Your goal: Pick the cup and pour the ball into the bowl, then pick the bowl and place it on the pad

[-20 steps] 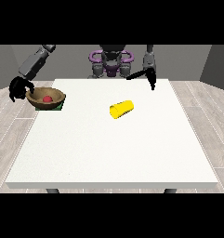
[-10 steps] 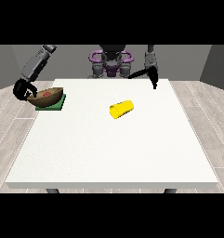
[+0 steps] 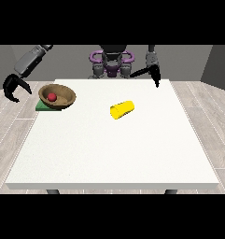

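Note:
A brown wooden bowl (image 3: 59,95) rests partly on a green pad (image 3: 45,107) near the table's left edge, with a red ball (image 3: 52,96) inside it. A yellow cup (image 3: 122,109) lies on its side near the table's middle. The hand at the view's left (image 3: 14,87) hangs beyond the table's left edge, apart from the bowl, fingers spread and curved, holding nothing. The hand at the view's right (image 3: 155,77) hovers over the far right of the table, fingers pointing down, holding nothing.
The white table (image 3: 114,149) stretches wide toward the camera. The robot's torso (image 3: 112,63) stands behind the far edge. Grey floor surrounds the table.
The bowl was held tilted at the table's left edge; now it sits tilted, partly off the pad's right edge. The hand at the view's left has let go and drawn back leftward.

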Action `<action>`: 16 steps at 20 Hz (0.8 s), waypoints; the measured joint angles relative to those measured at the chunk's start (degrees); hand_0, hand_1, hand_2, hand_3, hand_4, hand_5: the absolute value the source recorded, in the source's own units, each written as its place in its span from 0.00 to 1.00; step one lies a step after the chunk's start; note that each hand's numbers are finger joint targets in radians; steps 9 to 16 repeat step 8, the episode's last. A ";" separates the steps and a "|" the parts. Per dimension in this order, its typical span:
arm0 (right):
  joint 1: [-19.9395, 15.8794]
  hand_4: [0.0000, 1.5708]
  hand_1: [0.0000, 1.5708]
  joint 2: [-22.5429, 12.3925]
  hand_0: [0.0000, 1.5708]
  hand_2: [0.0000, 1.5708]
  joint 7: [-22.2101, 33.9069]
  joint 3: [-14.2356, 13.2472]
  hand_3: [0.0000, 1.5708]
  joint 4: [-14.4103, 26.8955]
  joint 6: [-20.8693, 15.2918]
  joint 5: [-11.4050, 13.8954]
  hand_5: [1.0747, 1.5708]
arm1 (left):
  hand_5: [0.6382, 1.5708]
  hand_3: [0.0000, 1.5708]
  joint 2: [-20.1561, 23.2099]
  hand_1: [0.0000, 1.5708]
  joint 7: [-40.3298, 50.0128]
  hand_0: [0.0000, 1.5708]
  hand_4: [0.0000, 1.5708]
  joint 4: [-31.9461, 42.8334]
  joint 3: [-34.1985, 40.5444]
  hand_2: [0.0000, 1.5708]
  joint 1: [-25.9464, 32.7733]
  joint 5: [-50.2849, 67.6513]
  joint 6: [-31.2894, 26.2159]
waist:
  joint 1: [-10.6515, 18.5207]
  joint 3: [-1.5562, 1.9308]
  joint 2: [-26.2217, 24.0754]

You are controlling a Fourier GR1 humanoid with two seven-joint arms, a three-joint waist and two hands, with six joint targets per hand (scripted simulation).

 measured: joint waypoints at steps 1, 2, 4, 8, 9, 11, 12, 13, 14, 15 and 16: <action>-0.40 0.00 0.00 -0.18 0.00 0.23 0.37 0.12 0.16 -0.08 -0.12 0.15 0.84 | 1.00 0.00 -0.09 0.00 0.48 0.00 0.00 -0.36 -0.14 0.00 -0.07 -0.09 0.01 | -0.15 0.01 -0.18; -0.69 0.00 0.00 -0.09 0.00 0.21 0.68 0.29 0.18 -0.22 -0.40 0.33 0.84 | 1.00 0.00 -0.20 0.00 0.93 0.00 0.00 -0.26 -0.19 0.00 -0.13 -0.17 0.04 | -0.28 0.00 -0.51; -1.01 0.00 0.00 -0.82 0.00 0.16 0.84 0.21 0.04 -0.16 0.37 0.33 0.84 | 1.00 0.00 -0.89 0.00 0.84 0.00 0.00 -1.41 -1.03 0.00 1.12 -0.89 0.65 | -0.76 0.02 -0.43; -2.61 0.00 0.00 -4.08 0.00 0.12 3.90 -0.40 0.18 -0.60 3.74 -0.50 0.86 | 1.00 0.00 -1.71 0.00 0.65 0.00 0.00 -0.30 -1.33 0.00 2.00 -0.90 0.96 | -1.54 -0.01 -2.42; -2.61 0.00 0.00 -4.08 0.00 0.12 3.90 -0.40 0.18 -0.60 3.74 -0.50 0.86 | 1.00 0.00 -1.71 0.00 0.65 0.00 0.00 -0.30 -1.33 0.00 2.00 -0.90 0.96 | -1.54 -0.01 -2.42; -2.61 0.00 0.00 -4.08 0.00 0.12 3.90 -0.40 0.18 -0.60 3.74 -0.50 0.86 | 1.00 0.00 -1.71 0.00 0.65 0.00 0.00 -0.30 -1.33 0.00 2.00 -0.90 0.96 | -1.54 -0.01 -2.42; -2.61 0.00 0.00 -4.08 0.00 0.12 3.90 -0.40 0.18 -0.60 3.74 -0.50 0.86 | 1.00 0.00 -1.71 0.00 0.65 0.00 0.00 -0.30 -1.33 0.00 2.00 -0.90 0.96 | -1.54 -0.01 -2.42; -2.61 0.00 0.00 -4.08 0.00 0.12 3.90 -0.40 0.18 -0.60 3.74 -0.50 0.86 | 1.00 0.00 -1.71 0.00 0.65 0.00 0.00 -0.30 -1.33 0.00 2.00 -0.90 0.96 | -1.54 -0.01 -2.42; -2.61 0.00 0.00 -4.08 0.00 0.12 3.90 -0.40 0.18 -0.60 3.74 -0.50 0.86 | 1.00 0.00 -1.71 0.00 0.65 0.00 0.00 -0.30 -1.33 0.00 2.00 -0.90 0.96 | -1.54 -0.01 -2.42; -2.61 0.00 0.00 -4.08 0.00 0.12 3.90 -0.40 0.18 -0.60 3.74 -0.50 0.86 | 1.00 0.00 -1.71 0.00 0.65 0.00 0.00 -0.30 -1.33 0.00 2.00 -0.90 0.96 | -1.54 -0.01 -2.42; -2.61 0.00 0.00 -4.08 0.00 0.12 3.90 -0.40 0.18 -0.60 3.74 -0.50 0.86 | 1.00 0.00 -1.71 0.00 0.65 0.00 0.00 -0.30 -1.33 0.00 2.00 -0.90 0.96 | -1.54 -0.01 -2.42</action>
